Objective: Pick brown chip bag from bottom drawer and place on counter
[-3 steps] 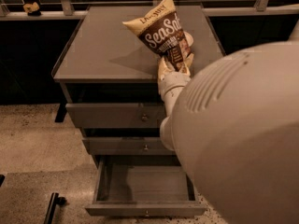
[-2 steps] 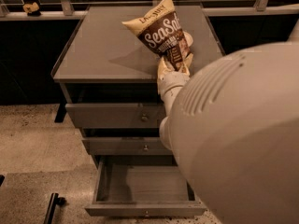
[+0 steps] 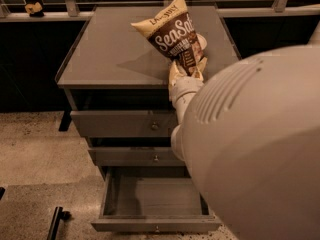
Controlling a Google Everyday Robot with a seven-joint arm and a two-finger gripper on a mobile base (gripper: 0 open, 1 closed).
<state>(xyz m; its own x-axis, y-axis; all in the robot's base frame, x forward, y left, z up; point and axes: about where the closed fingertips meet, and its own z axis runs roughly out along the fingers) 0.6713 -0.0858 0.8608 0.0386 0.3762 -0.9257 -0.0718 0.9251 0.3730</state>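
The brown chip bag [image 3: 172,31], dark brown with a cream top band and white "Sea Salt" lettering, is tilted over the right part of the counter [image 3: 110,49]. My gripper [image 3: 189,64] is shut on the bag's lower end, just above the counter's front right area. The bottom drawer [image 3: 150,199] is pulled open below and shows a bare tray. My large pale arm housing [image 3: 255,149] fills the right foreground and hides the drawer's right side.
Two upper drawers [image 3: 125,124] are pushed in, each with a small knob. A railing runs behind the cabinet, with a small yellowish object [image 3: 34,8] at the far left. Speckled floor lies to the left, with a dark bar [image 3: 56,223] low down.
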